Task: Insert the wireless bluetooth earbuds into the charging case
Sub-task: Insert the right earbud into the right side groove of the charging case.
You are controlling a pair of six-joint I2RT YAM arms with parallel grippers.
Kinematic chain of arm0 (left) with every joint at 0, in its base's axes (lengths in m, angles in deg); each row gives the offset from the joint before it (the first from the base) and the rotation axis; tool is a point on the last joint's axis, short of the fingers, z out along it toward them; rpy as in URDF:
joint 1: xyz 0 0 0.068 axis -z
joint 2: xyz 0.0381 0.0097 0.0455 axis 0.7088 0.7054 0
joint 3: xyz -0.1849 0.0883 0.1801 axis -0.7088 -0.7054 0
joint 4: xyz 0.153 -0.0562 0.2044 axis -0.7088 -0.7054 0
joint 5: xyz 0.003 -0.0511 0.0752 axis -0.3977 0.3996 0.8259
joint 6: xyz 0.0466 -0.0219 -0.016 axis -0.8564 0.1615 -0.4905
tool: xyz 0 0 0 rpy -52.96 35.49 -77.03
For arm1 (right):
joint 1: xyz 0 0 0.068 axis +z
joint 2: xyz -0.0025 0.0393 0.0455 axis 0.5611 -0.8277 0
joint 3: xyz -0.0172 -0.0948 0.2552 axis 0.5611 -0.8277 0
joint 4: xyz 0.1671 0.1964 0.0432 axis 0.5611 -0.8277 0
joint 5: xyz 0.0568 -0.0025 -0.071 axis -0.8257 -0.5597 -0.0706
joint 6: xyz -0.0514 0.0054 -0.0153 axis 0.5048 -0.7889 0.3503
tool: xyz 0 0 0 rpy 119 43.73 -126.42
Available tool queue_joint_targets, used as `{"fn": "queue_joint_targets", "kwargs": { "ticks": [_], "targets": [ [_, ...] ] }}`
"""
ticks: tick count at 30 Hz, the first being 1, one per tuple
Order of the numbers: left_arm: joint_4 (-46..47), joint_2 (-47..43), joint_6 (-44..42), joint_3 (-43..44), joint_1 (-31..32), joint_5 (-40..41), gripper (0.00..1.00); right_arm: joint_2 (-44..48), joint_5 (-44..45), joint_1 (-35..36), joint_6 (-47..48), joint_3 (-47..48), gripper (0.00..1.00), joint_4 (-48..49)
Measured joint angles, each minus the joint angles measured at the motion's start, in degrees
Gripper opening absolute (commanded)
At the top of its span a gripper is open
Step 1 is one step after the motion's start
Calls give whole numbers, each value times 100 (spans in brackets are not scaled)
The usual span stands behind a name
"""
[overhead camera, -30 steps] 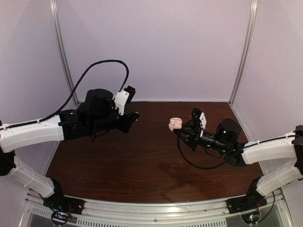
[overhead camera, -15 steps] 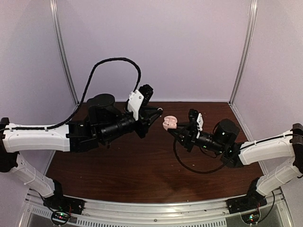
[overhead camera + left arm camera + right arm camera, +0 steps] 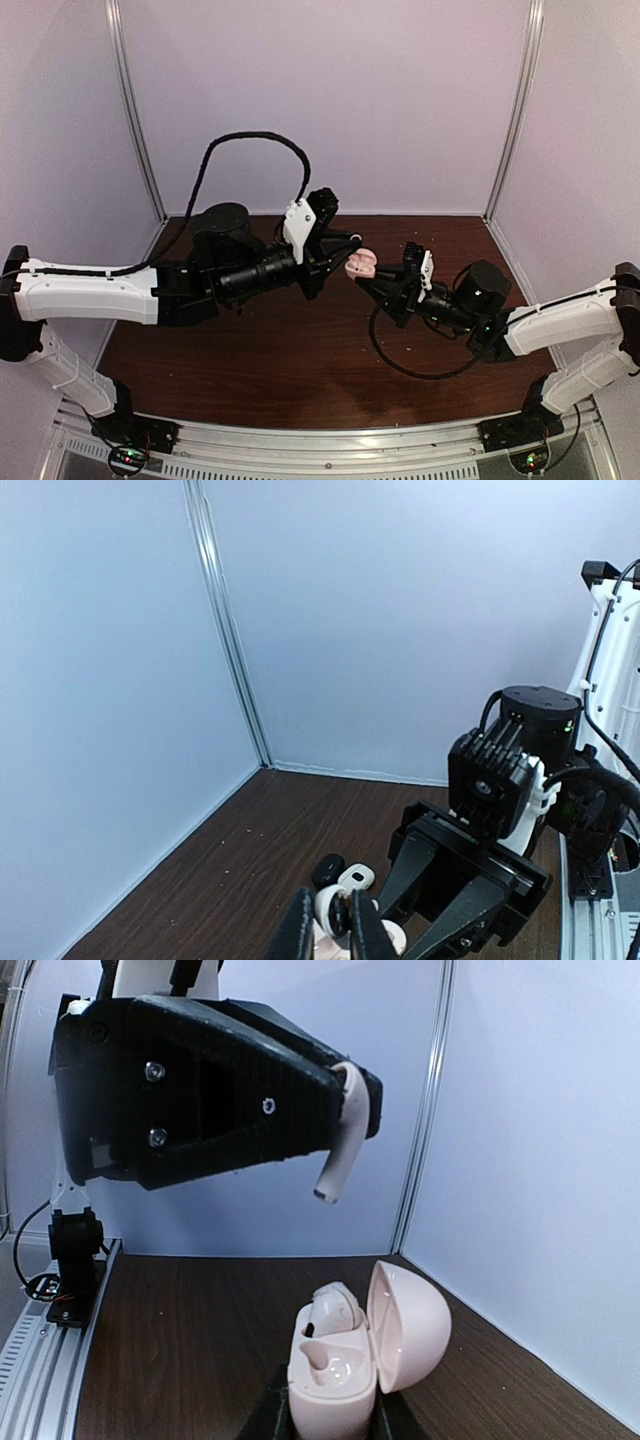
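Left end effector (image 3: 330,930) grasping whitish earbud (image 3: 342,1125) at twelve o'clock of pink case (image 3: 360,1355) (hinged open), clamped in right end effector (image 3: 369,279).

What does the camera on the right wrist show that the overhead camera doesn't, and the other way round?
Only the right wrist view: the pink case stands open with one earbud seated inside and the other slot empty. A whitish stemmed earbud is held over it by the left pincer.
Only the top view: the whole left arm and right arm, and a looping black cable.
Both: the right pincer shut on the case, with the left pincer close beside it.
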Motion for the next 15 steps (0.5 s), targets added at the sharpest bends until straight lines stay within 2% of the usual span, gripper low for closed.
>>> {"fn": "queue_joint_targets", "kwargs": {
  "ticks": [15],
  "targets": [
    [-7, 304, -70, 15, 146, -111, 5, 9, -170, 2, -50, -125, 0, 599]
  ]
}}
